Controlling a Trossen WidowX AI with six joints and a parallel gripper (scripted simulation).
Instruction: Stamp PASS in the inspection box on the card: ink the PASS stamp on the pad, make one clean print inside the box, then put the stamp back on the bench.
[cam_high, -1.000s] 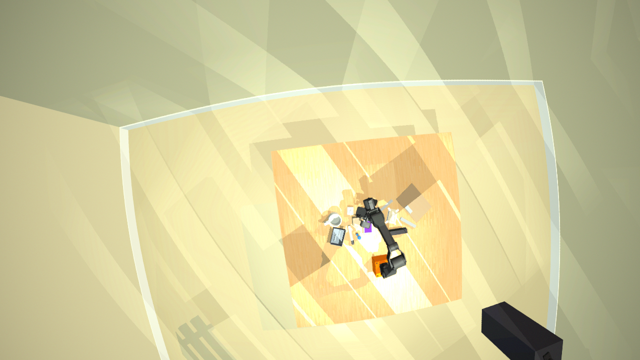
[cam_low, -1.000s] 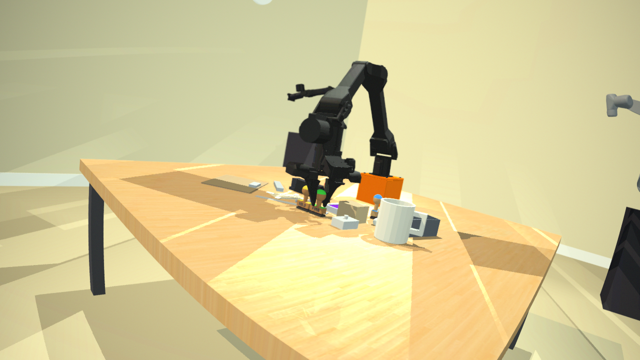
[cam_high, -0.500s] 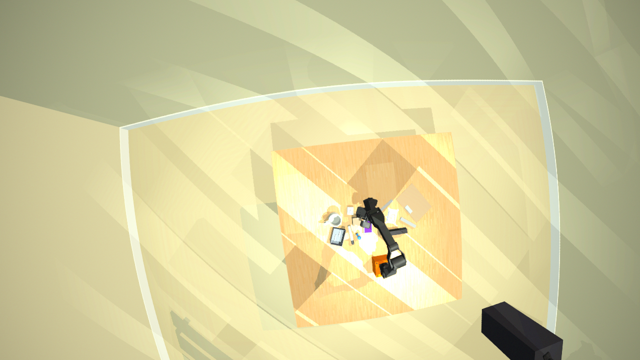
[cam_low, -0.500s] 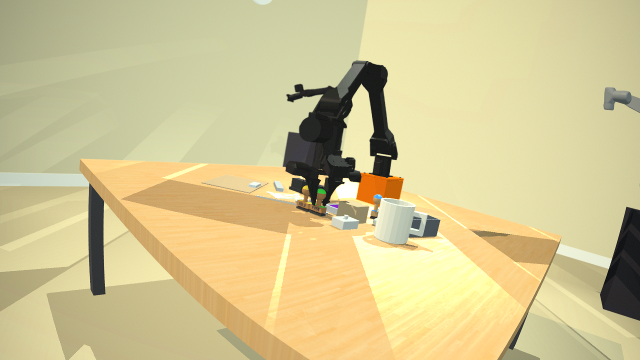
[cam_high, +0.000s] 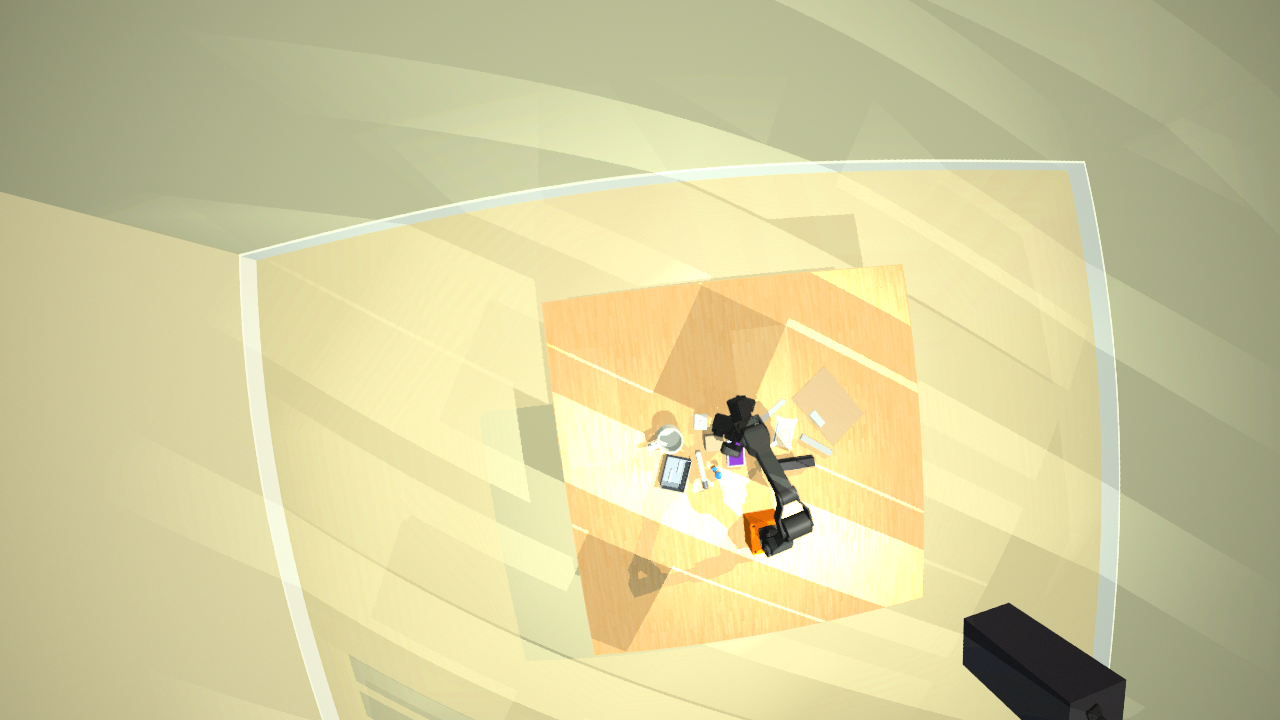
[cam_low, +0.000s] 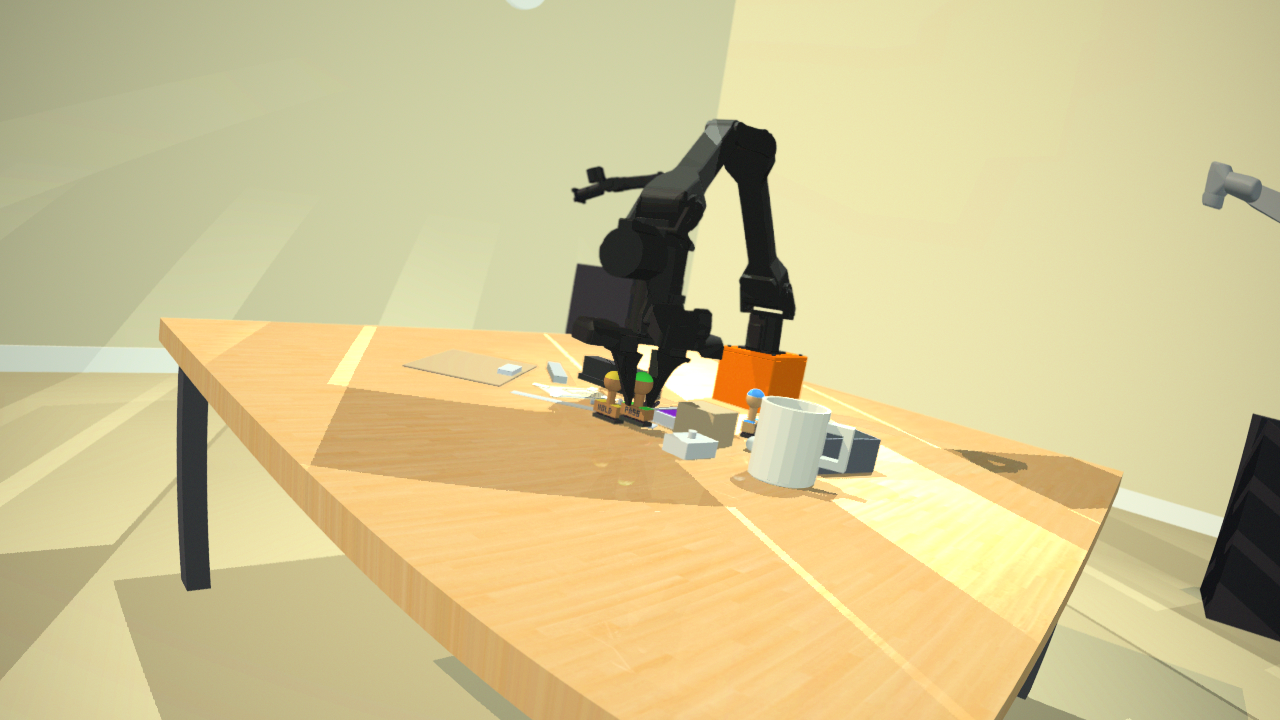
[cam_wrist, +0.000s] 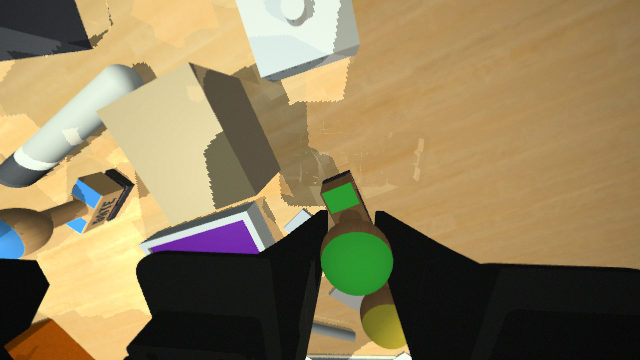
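The white rectangular box with a round knob (cam_wrist: 300, 40) is cut by the wrist view's top edge at twelve o'clock, and the dark grey block (cam_wrist: 37, 27) by the corner near ten. At six, the yellow-topped wooden stamp (cam_wrist: 382, 322) is partly hidden behind a black gripper finger (its lettering too). The purple ink pad's (cam_wrist: 210, 237) lower part is hidden as well.

Black six-joint arm arched high at the elbow, wrist bent downward, fingers (cam_low: 646, 394) pointing down, partly closed, gripping
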